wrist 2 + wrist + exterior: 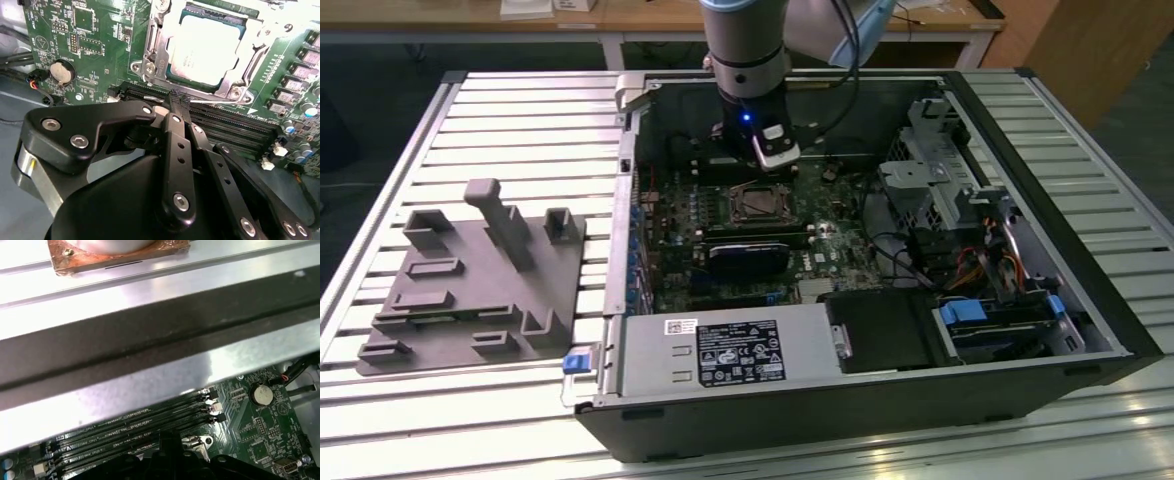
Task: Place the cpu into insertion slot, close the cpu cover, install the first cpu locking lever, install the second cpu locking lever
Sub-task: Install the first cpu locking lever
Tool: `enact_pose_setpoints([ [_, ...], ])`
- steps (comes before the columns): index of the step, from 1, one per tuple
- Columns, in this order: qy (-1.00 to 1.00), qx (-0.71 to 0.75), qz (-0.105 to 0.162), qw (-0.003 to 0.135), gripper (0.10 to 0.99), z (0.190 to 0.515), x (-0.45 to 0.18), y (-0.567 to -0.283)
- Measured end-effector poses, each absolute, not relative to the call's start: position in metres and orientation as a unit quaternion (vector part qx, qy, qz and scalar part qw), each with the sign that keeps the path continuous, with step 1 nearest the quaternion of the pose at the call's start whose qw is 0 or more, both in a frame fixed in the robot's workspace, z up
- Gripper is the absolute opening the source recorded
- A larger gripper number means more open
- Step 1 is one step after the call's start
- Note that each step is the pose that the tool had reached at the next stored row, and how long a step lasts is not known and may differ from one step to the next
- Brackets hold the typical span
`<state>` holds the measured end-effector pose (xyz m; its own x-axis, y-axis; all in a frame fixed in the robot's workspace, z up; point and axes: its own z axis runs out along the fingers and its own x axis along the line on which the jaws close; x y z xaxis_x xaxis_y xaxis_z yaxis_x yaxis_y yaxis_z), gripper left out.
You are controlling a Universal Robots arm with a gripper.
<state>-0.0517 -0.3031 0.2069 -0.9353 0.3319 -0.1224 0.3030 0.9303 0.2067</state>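
Claw (177,102), pinched shut with nothing in it, hangs over the green board (90,30) just beside the chip (205,47). Shiny metal cover (154,42) lies flat around the chip.

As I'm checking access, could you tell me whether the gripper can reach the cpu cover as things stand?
Probably yes: the gripper hovers just beside the cpu cover, above the memory slots, and nothing stands between them.

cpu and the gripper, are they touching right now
Apart. In the second wrist view the gripper's shut tips sit over the black memory slots, with the cpu cover's metal edge between them and the cpu.
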Motion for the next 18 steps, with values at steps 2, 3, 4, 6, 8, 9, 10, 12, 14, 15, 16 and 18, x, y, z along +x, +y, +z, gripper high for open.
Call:
enact_pose_setpoints([
  [2, 0.978, 0.169, 0.092, 0.079, 0.106, 0.2066, -0.0517, -0.3023],
  [3, 0.977, 0.173, 0.092, 0.079, 0.106, 0.2064, -0.0517, -0.3020],
  [4, 0.977, 0.178, 0.091, 0.079, 0.106, 0.2062, -0.0517, -0.3017],
  [6, 0.975, 0.186, 0.091, 0.080, 0.106, 0.2058, -0.0518, -0.3011],
  [8, 0.974, 0.193, 0.090, 0.081, 0.106, 0.2055, -0.0519, -0.3005],
  [9, 0.973, 0.196, 0.090, 0.081, 0.106, 0.2053, -0.0519, -0.3002],
  [10, 0.972, 0.200, 0.090, 0.082, 0.106, 0.2051, -0.0520, -0.2999],
  [12, 0.970, 0.212, 0.089, 0.083, 0.106, 0.2046, -0.0525, -0.2989],
  [14, 0.969, 0.216, 0.088, 0.083, 0.106, 0.2045, -0.0530, -0.2984],
  [15, 0.968, 0.219, 0.088, 0.084, 0.106, 0.2044, -0.0532, -0.2982],
  [16, 0.968, 0.221, 0.088, 0.084, 0.106, 0.2044, -0.0534, -0.2980],
  [18, 0.967, 0.224, 0.088, 0.084, 0.106, 0.2043, -0.0537, -0.2976],
])
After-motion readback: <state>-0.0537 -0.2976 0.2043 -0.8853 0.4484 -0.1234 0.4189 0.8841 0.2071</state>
